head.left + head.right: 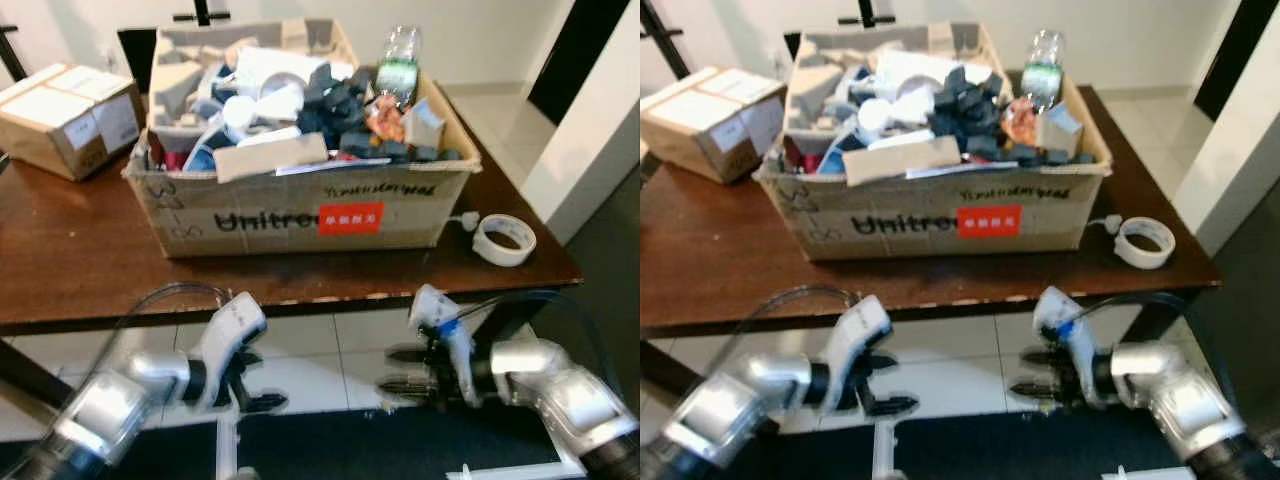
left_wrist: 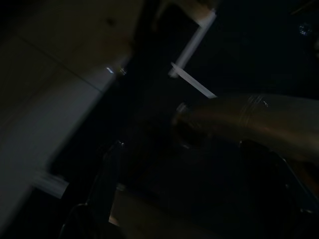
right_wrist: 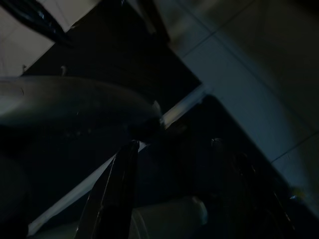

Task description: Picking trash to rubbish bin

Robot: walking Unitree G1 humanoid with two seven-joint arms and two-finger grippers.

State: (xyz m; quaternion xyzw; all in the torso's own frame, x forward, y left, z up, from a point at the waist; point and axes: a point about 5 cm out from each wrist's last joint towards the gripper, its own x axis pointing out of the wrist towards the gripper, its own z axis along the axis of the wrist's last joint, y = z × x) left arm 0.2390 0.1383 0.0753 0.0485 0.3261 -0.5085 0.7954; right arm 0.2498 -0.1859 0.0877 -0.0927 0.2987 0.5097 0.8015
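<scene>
A large cardboard box point(image 1: 300, 215) heaped with trash point(image 1: 300, 115) is seen on the brown counter point(image 1: 80, 260), a plastic bottle point(image 1: 398, 65) standing at its far right corner. A tape roll point(image 1: 504, 240) and a smaller box point(image 1: 70, 118) are left on the counter beside it. Whether the heap marks a late stage or an early one cannot be judged.

Both arms are held low before the counter edge. The left claw point(image 1: 250, 385) and the right claw point(image 1: 400, 368) are each seen with fingers apart and nothing gripped. The counter scene is given by the eye views; by the dim wrist views, a dark finger point(image 3: 112, 191) and pale floor tiles point(image 2: 45, 114) are shown instead.
</scene>
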